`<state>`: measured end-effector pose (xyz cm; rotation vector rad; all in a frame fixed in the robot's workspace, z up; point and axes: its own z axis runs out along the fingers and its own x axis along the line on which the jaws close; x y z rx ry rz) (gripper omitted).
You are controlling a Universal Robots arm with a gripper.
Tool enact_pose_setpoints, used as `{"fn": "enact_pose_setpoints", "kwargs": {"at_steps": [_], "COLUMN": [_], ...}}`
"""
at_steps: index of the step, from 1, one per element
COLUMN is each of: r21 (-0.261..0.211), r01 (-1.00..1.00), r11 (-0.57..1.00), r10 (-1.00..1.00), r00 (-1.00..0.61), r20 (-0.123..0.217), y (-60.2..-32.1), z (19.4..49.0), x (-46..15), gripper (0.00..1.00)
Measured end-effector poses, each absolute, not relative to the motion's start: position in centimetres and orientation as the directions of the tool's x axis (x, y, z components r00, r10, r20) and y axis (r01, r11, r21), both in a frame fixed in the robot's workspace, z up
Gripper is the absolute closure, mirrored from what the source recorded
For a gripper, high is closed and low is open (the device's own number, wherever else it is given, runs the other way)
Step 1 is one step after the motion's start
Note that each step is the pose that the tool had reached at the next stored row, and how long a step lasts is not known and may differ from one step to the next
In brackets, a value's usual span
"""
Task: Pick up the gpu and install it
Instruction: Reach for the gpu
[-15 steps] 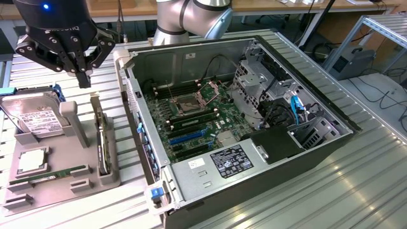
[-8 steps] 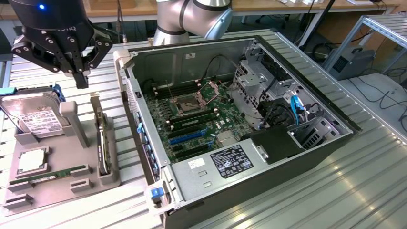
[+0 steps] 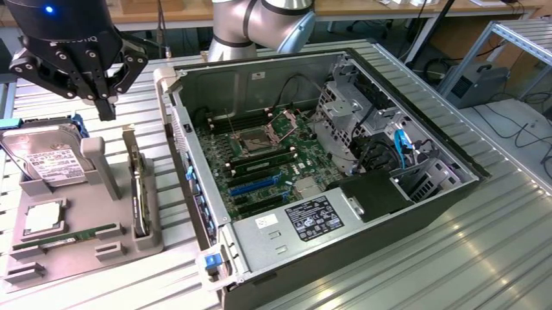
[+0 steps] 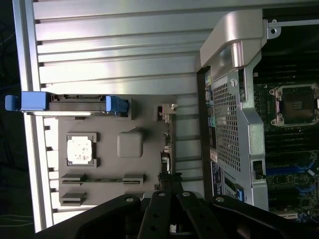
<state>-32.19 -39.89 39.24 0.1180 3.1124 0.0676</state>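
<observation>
**A:** Where is the gpu (image 3: pixel 138 194) sitting?

**B:** It is standing on its thin edge in a slot of the grey holder tray (image 3: pixel 147 242). The tray is resting on the bench (image 3: pixel 500 258), just beside the open computer case (image 3: pixel 250 81), on the exterior view's left of it. Nothing is gripping the card.

**A:** And the end effector (image 3: pixel 105 106)?

**B:** It is hanging above the tray's far end with its fingers pressed together, carrying nothing and touching nothing.

**A:** Which way is the card lying from it?

**B:** Below it, slightly toward the exterior view's right and nearer the camera. The card's long axis is running far to near, alongside the case wall. In the wrist view the closed fingertips are lining up with that narrow upper edge.
</observation>
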Motion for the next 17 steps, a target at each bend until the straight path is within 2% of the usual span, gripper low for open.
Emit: {"fn": "enact_pose_setpoints", "kwargs": {"at_steps": [17], "r21": [0.044], "r01": [0.075], "r11": [0.996], "r10": [0.076], "r00": [-0.997], "r20": [-0.025], "y": [-39.9], "z": [39.2], "x": [-33.3], "gripper": [0.89]}}
